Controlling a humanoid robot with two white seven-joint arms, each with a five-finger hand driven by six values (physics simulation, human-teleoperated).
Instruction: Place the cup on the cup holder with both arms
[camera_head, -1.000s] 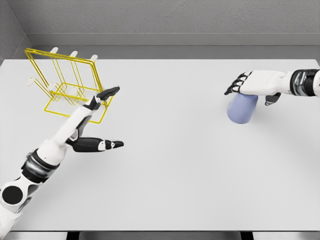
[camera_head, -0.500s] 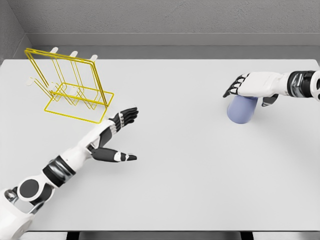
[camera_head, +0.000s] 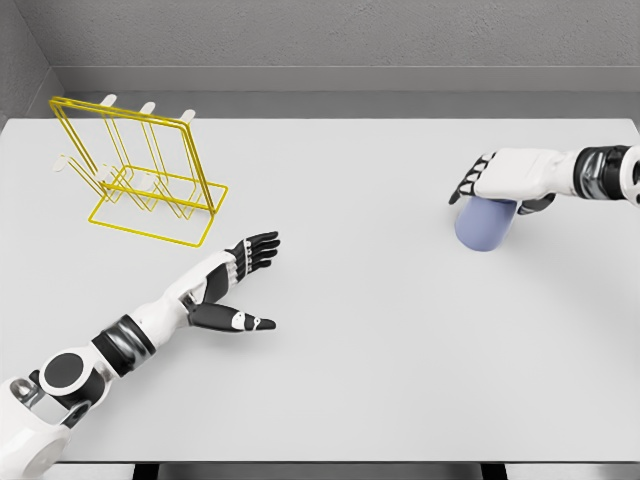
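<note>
At table's right, the right hand (camera_head: 497, 178) clasped the cup (camera_head: 485, 222) from above; the loose hold risked a slip, while the left hand (camera_head: 232, 283) waited open, close to the holder (camera_head: 140, 180).

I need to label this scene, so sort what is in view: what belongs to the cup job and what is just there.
Belongs to the job:
- blue cup, on the table under the right hand
- yellow wire cup holder, far left
- left hand, fingers spread, holding nothing

Just there:
- white table
- grey wall behind
</note>
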